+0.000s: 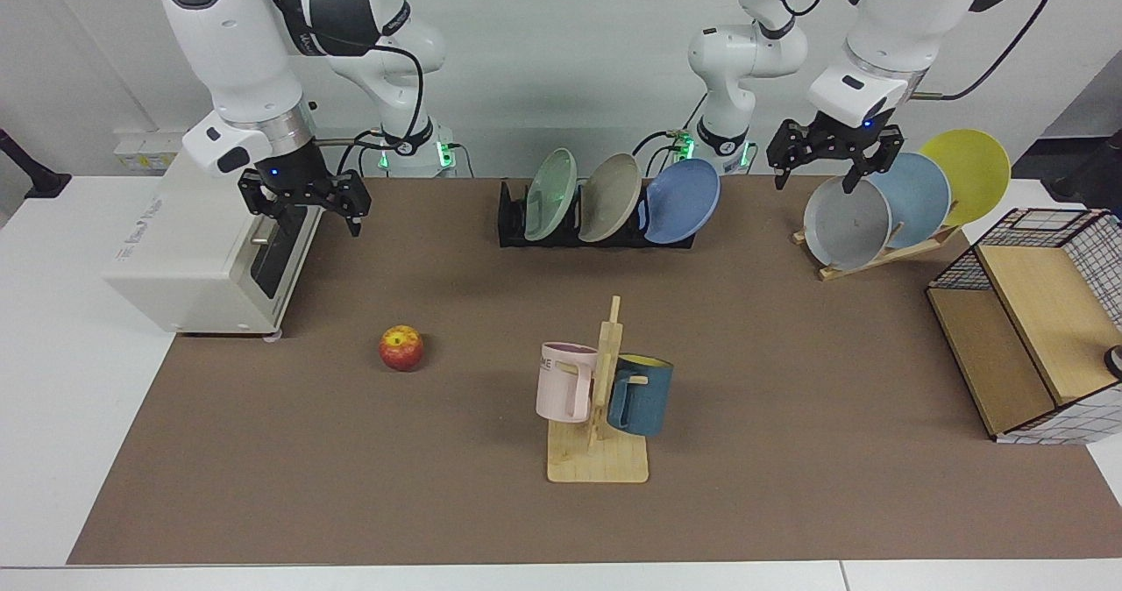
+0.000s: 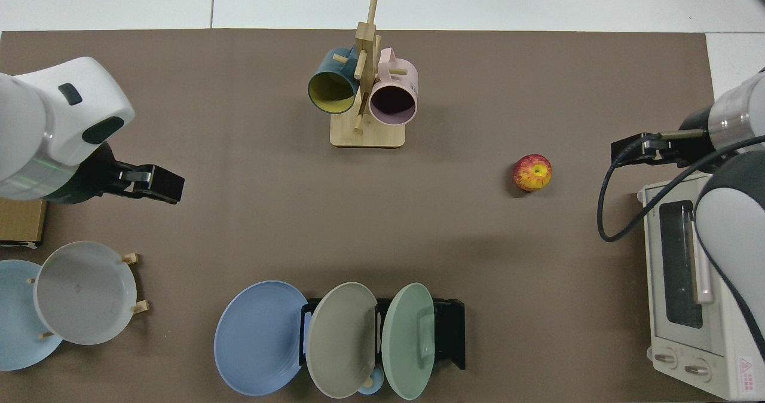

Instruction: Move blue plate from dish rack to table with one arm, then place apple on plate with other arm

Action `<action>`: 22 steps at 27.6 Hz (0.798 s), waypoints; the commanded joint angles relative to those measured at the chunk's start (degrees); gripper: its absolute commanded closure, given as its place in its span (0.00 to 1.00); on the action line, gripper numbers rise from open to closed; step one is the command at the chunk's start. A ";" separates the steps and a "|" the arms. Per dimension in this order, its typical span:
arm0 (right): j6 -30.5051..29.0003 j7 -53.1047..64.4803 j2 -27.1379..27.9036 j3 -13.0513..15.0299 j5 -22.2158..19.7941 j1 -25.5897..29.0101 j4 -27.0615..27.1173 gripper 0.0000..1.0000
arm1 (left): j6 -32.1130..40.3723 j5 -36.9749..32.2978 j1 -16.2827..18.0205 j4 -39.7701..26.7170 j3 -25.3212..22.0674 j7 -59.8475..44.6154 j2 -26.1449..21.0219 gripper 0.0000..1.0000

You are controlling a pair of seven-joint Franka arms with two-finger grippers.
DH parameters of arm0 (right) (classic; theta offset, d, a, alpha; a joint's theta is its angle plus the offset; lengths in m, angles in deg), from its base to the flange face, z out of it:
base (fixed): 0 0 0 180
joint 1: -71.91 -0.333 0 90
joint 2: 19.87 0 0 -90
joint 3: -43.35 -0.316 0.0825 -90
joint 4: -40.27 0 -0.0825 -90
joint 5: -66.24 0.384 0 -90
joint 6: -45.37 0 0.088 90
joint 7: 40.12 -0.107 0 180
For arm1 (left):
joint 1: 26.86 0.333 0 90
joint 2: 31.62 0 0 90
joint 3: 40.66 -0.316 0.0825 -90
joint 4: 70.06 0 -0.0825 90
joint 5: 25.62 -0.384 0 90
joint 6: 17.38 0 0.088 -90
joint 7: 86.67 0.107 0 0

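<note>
The round, matte periwinkle-blue plate (image 1: 683, 200) leans in the end slot of the low black slotted dish rack (image 1: 513, 218), beside a beige and a green plate. It looks stiff, light and probably slick, so I judge its exposed upper rim the best hold. My left end effector (image 1: 835, 163) hangs released above the grey plate on the wooden stand. My right end effector (image 1: 305, 200) waits released by the white oven, the small red apple (image 1: 401, 347) nearby on the brown tabletop (image 1: 789, 451).

The blue plate (image 1: 684, 201) is periwinkle, its neighbours in the black dish rack (image 1: 513, 223) beige and pale green. The apple (image 1: 401, 347) is red with yellow. The bench (image 1: 789, 486) is brown, with white borders.
</note>
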 commanded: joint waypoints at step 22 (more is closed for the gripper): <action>-3.05 0.65 7.84 -1.66 2.64 0.34 4.65 0.00 | -11.63 4.17 -0.16 -40.42 0.16 2.53 19.95 0.01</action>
